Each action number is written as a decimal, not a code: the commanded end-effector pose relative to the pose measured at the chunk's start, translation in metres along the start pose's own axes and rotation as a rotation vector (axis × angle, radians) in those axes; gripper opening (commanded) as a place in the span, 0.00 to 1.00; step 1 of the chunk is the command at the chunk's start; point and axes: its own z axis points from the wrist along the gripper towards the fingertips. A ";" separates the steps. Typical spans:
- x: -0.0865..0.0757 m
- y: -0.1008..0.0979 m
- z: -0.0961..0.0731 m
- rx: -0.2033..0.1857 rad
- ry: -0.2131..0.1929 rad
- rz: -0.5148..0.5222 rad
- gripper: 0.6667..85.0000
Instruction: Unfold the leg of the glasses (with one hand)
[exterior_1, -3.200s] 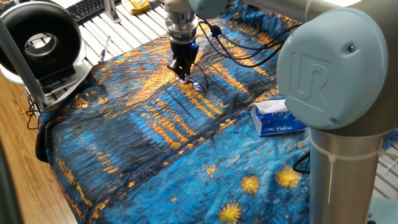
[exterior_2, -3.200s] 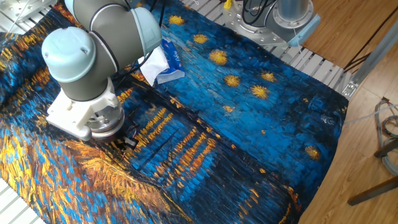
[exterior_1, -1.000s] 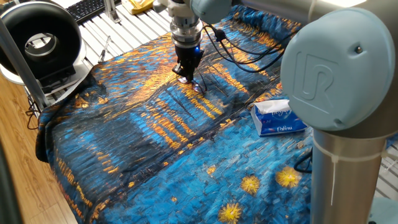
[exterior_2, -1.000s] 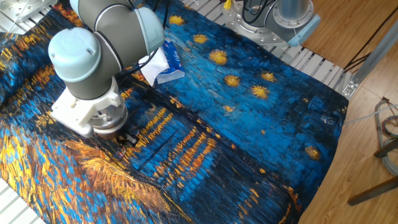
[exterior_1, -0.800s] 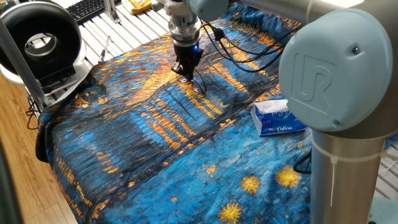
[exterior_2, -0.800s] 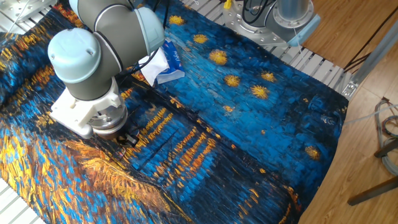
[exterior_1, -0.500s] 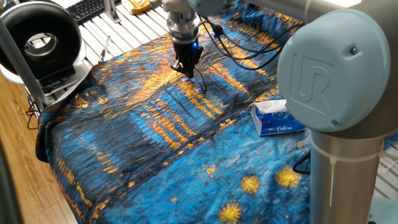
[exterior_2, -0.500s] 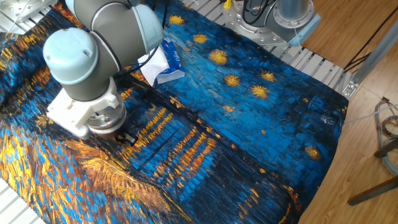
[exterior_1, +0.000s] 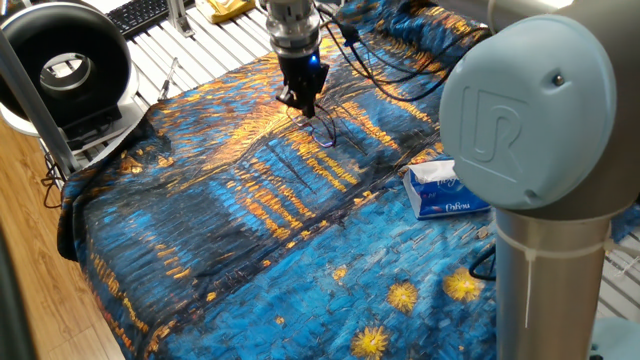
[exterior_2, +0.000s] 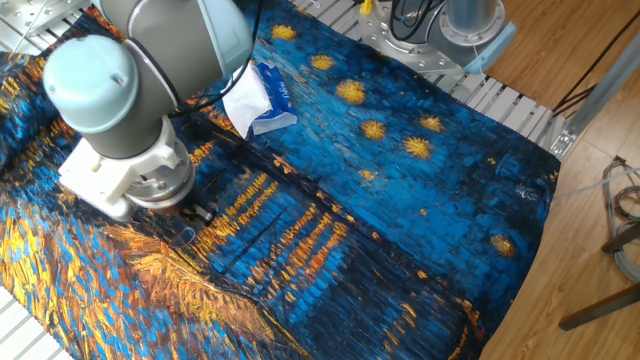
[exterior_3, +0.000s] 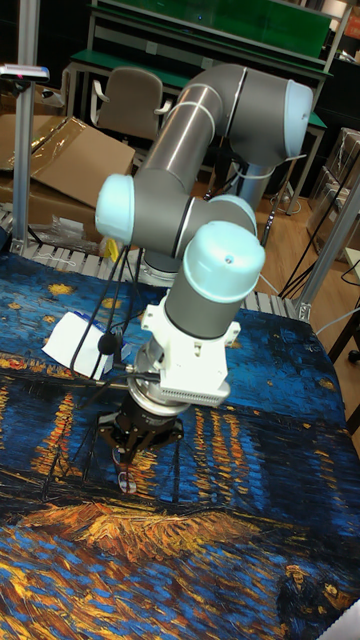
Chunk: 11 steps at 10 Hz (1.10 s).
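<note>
The glasses (exterior_1: 324, 131) are thin dark wire frames with purplish lenses, lying on the blue-and-orange painted cloth (exterior_1: 240, 230) at the far middle of the table. One thin leg runs up from them into the fingertips of my black gripper (exterior_1: 304, 107), which points straight down and looks shut on that leg. In the other fixed view the gripper (exterior_2: 192, 213) is mostly hidden under the wrist, with the glasses (exterior_2: 186, 235) just below it. The tall fixed view shows the gripper (exterior_3: 126, 456) above the small glasses (exterior_3: 125, 482).
A blue-and-white tissue pack (exterior_1: 447, 189) lies to the right of the glasses. Black cables (exterior_1: 385, 85) trail across the cloth behind the gripper. A black ring-shaped device (exterior_1: 63, 66) and a keyboard (exterior_1: 138, 13) stand off the cloth at the far left.
The gripper has risen, still pinching the leg. The leg has stretched out from the frame, which shifted only slightly.
</note>
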 end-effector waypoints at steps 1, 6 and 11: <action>0.008 -0.001 -0.019 -0.001 0.032 0.004 0.00; 0.032 0.001 -0.037 0.015 0.109 -0.019 0.00; 0.068 -0.006 -0.058 0.040 0.196 -0.078 0.00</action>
